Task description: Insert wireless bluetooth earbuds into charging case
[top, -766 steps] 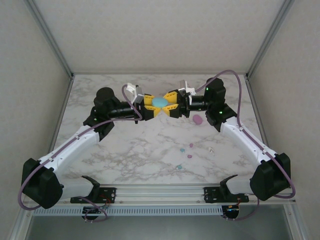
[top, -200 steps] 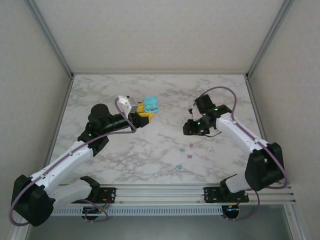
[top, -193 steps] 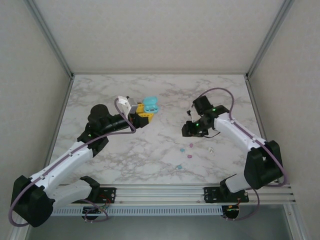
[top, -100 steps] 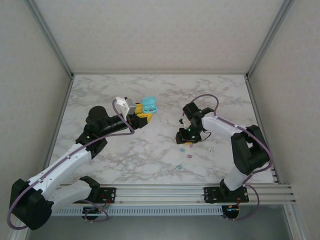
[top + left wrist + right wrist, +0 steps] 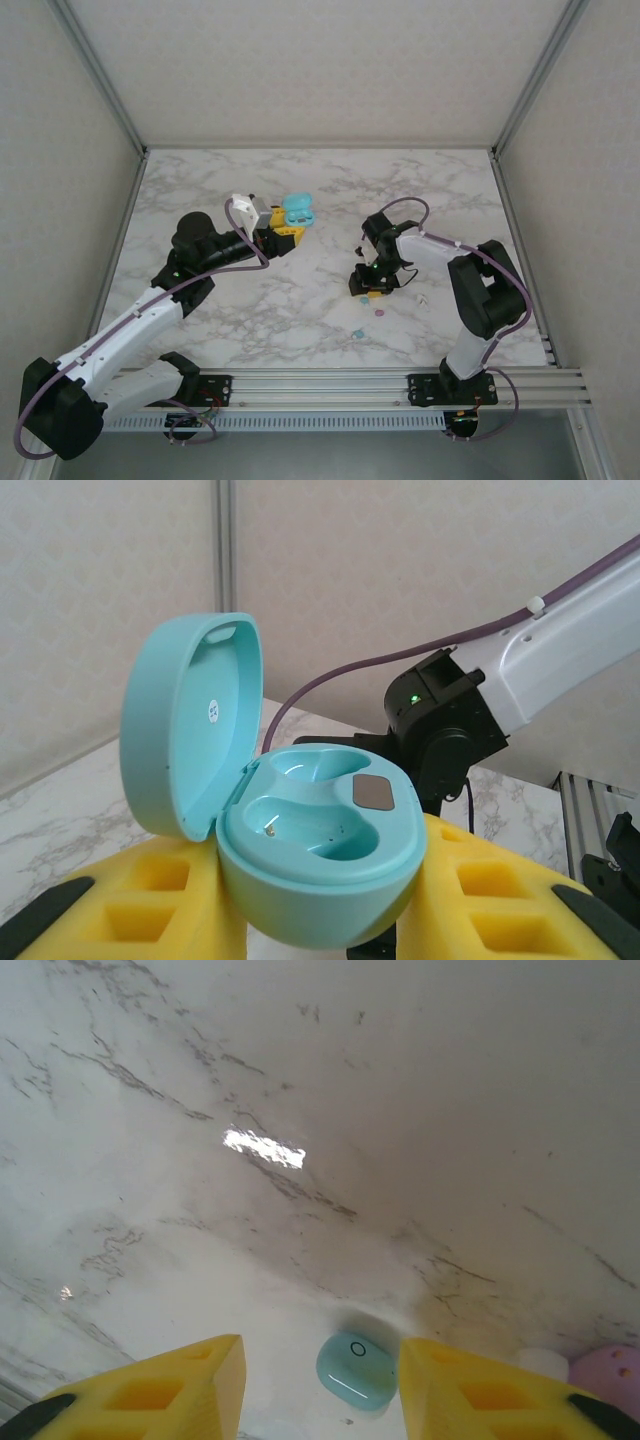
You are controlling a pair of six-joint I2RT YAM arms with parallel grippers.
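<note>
Earbud (image 5: 356, 1370) now between jaws of lowered right gripper (image 5: 320, 1360); case (image 5: 310, 830) unchanged.

L gripper (image 5: 284, 231) holds teal case (image 5: 298, 210), R gripper (image 5: 372, 291) over earbuds (image 5: 379, 312).

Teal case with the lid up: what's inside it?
The teal case has two hollows, both empty. A small grey patch sits at the right edge, and a tiny gold contact sits in the near hollow. The near rim hides part of that hollow's floor.
</note>
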